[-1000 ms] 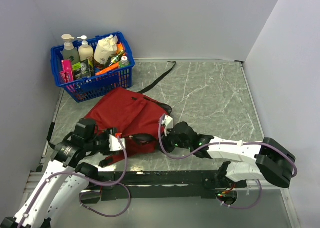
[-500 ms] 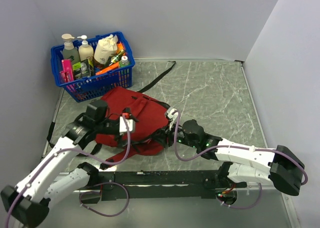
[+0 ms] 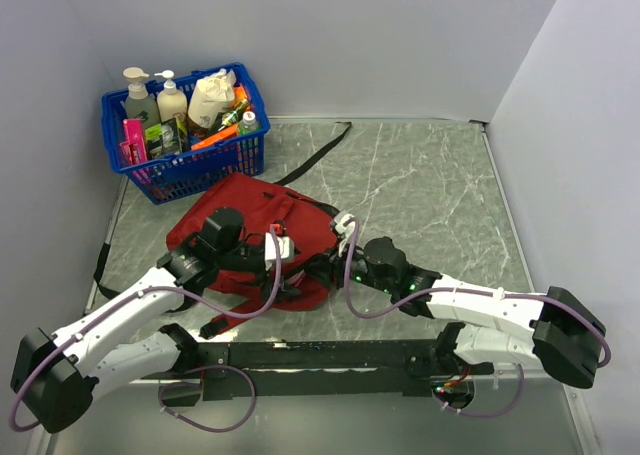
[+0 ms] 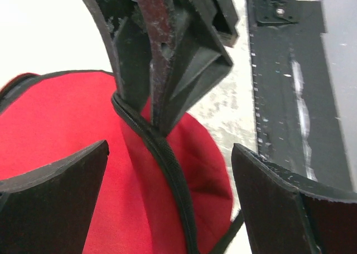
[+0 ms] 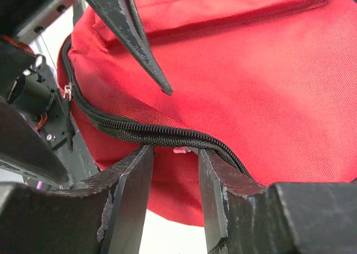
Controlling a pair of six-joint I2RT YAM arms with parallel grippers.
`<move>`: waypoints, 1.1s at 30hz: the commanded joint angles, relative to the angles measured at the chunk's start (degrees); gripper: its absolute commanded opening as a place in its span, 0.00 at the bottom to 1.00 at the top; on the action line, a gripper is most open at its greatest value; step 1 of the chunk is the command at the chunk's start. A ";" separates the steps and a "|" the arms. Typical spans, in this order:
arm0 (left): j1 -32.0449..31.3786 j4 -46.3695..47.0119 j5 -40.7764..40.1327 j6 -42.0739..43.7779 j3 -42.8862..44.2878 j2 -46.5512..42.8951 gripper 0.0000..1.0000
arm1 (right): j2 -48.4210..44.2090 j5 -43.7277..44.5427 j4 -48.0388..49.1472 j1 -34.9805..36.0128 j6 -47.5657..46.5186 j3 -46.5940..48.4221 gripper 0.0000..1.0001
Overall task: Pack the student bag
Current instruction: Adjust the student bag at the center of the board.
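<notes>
The student bag (image 3: 250, 210), dark red with black zippers, lies at the table's left centre. My right gripper (image 3: 335, 267) is at the bag's right edge. In the right wrist view that gripper (image 5: 174, 176) is part open at a raised fold of the bag (image 5: 251, 86), with the black zipper (image 5: 139, 132) arching over its fingertips. My left gripper (image 3: 296, 258) hovers over the bag, close to the right one. Its fingers (image 4: 56, 181) stand wide open either side of the lifted zipper edge (image 4: 167, 164), touching nothing.
A blue plastic basket (image 3: 200, 170) of bottles and tubes stands at the back left, just behind the bag. A black strap (image 3: 318, 155) trails from the bag towards the back. The black rail (image 3: 320, 355) runs along the near edge, and grey walls close in on both sides.
My left gripper has opened wide and moved right over the bag towards the right gripper. The right gripper has risen, still at the bag's edge.
</notes>
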 commanded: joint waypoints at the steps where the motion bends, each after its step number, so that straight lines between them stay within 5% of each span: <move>1: -1.20 7.77 -6.78 -1.99 -2.24 -0.29 0.99 | -1.56 -1.22 4.28 -0.57 -0.08 2.93 0.44; 4: -2.34 13.04 -13.54 -0.85 -4.70 -0.11 0.92 | -2.88 -1.93 3.58 -0.57 0.00 3.46 0.44; 8: -2.96 15.78 -19.62 1.96 -6.63 -0.03 0.35 | -5.86 -1.40 2.17 -0.57 -0.26 2.49 0.44; 10: -2.96 17.35 -21.30 1.88 -6.90 -0.64 0.18 | -6.31 -1.40 1.21 -0.57 -0.96 2.49 0.44; 13: -2.44 17.80 -23.42 -0.58 -5.76 -2.04 0.06 | -7.98 -1.49 -1.52 -0.66 -2.89 2.23 0.45; 21: 3.80 14.03 -18.86 -10.95 -0.05 -8.89 0.01 | -13.25 -2.75 -17.15 -1.45 -16.67 0.91 0.66; 22: 4.33 12.46 -15.72 -12.00 -0.31 -10.47 0.01 | -13.26 -0.20 -17.08 -1.45 -15.74 0.99 0.80; 23: 4.68 11.66 -14.64 -12.27 -0.92 -11.27 0.01 | -11.25 2.52 -17.78 -1.54 -15.21 1.87 0.82; 28: 6.35 9.28 -8.23 -13.68 -4.08 -15.31 0.01 | -2.20 20.90 -25.07 -1.89 -3.00 8.37 0.83; 33: 6.53 10.77 -5.41 -15.17 -6.99 -17.25 0.01 | 11.95 27.86 -35.96 -3.03 10.97 19.87 0.84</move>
